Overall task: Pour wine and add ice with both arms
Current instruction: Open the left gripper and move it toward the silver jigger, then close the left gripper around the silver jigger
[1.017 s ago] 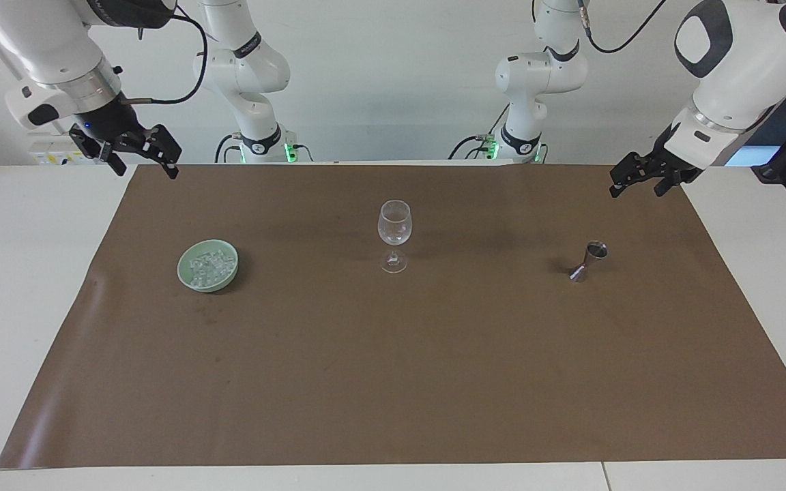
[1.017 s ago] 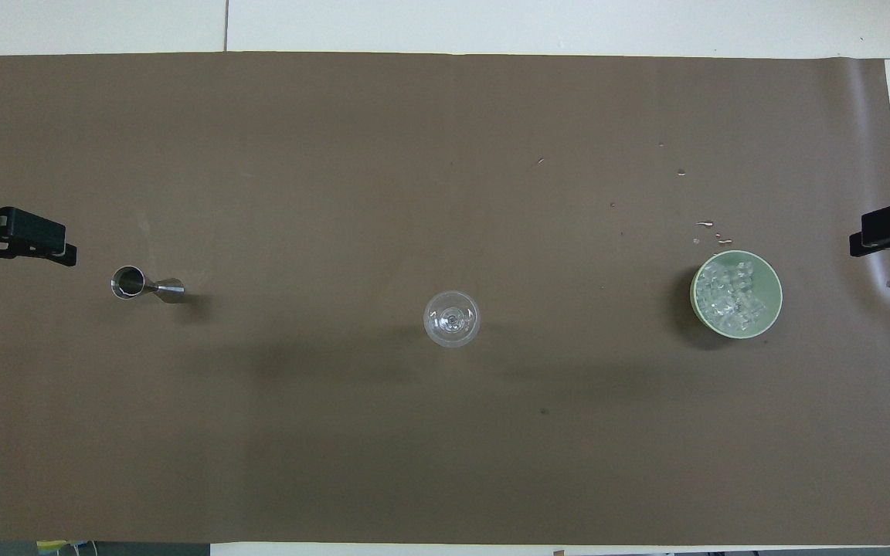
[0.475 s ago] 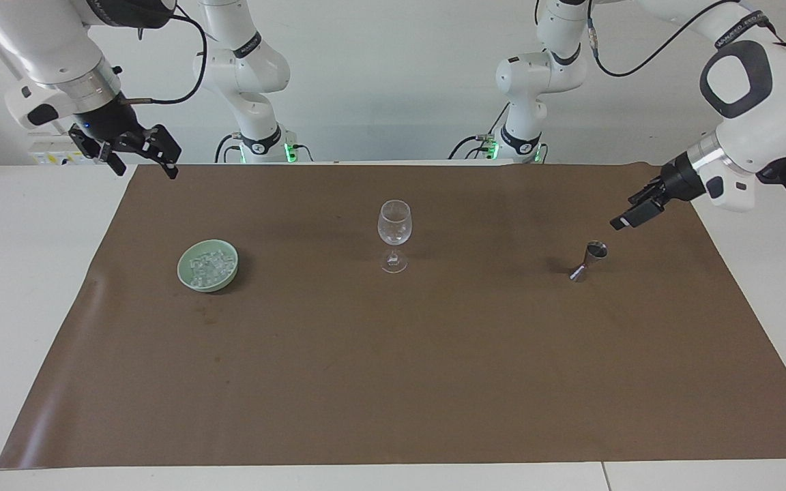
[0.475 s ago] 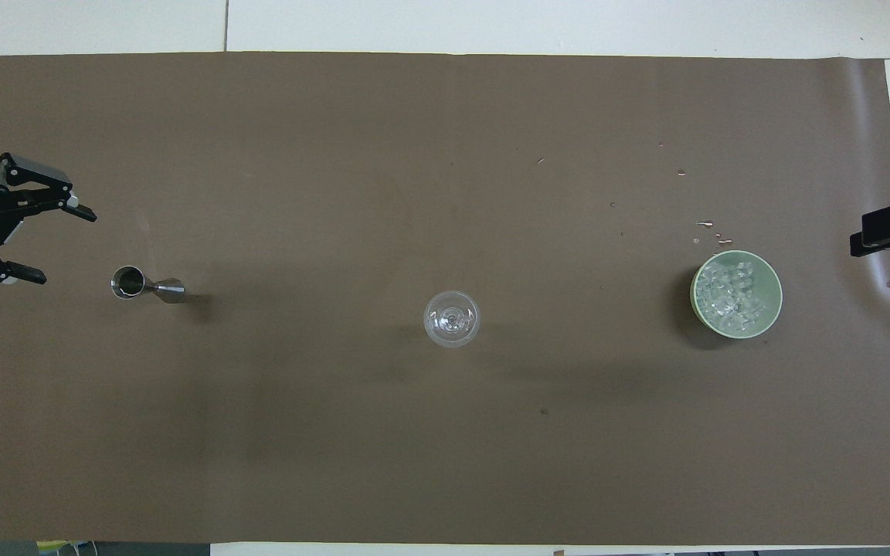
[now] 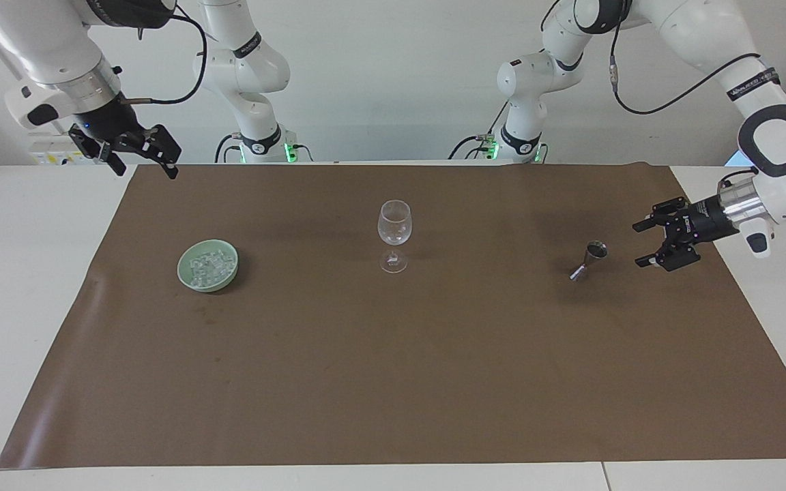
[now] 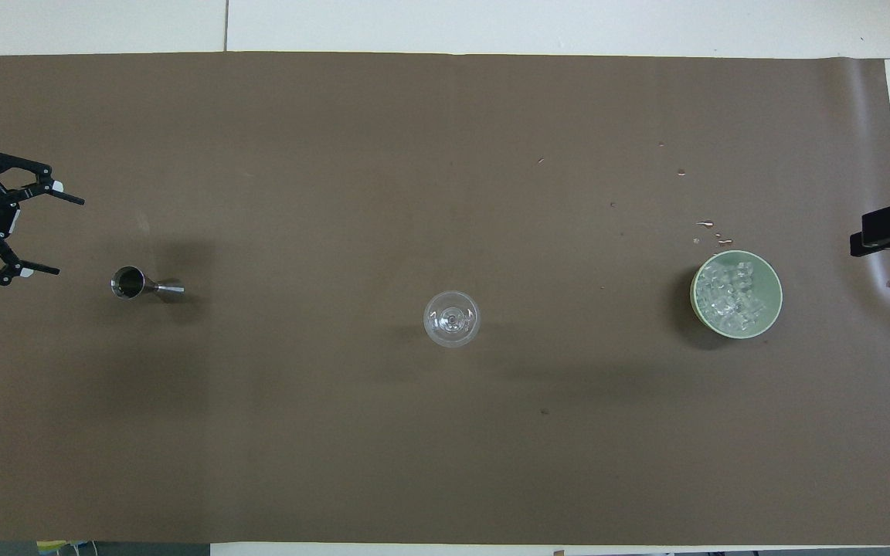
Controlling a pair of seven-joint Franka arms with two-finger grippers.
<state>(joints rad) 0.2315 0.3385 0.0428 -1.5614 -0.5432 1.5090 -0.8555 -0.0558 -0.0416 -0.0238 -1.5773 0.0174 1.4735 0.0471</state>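
Note:
A clear wine glass (image 5: pixel 394 232) (image 6: pixel 451 318) stands upright mid-mat and looks empty. A small steel jigger (image 5: pixel 589 260) (image 6: pixel 144 284) stands toward the left arm's end; its upper cup looks dark inside, and I cannot make out wine. A green bowl (image 5: pixel 183 271) (image 6: pixel 695 300) toward the right arm's end holds several ice cubes (image 5: pixel 210 264) (image 6: pixel 735 295). My left gripper (image 5: pixel 638 244) (image 6: pixel 68 236) hangs well above the mat near the jigger, open, fingers slanting down toward it, a short gap away. My right gripper (image 5: pixel 149 170) (image 6: pixel 885 232) waits open, raised over the mat's corner by the bowl's end.
A brown mat (image 5: pixel 393 382) (image 6: pixel 337 154) covers most of the white table (image 5: pixel 18 286). A few water droplets (image 6: pixel 711 226) lie on the mat just farther from the robots than the bowl.
The left arm has swung down from the mat's corner by the robots to a spot still well above the mat near the jigger, turning its wrist. The right arm has not moved.

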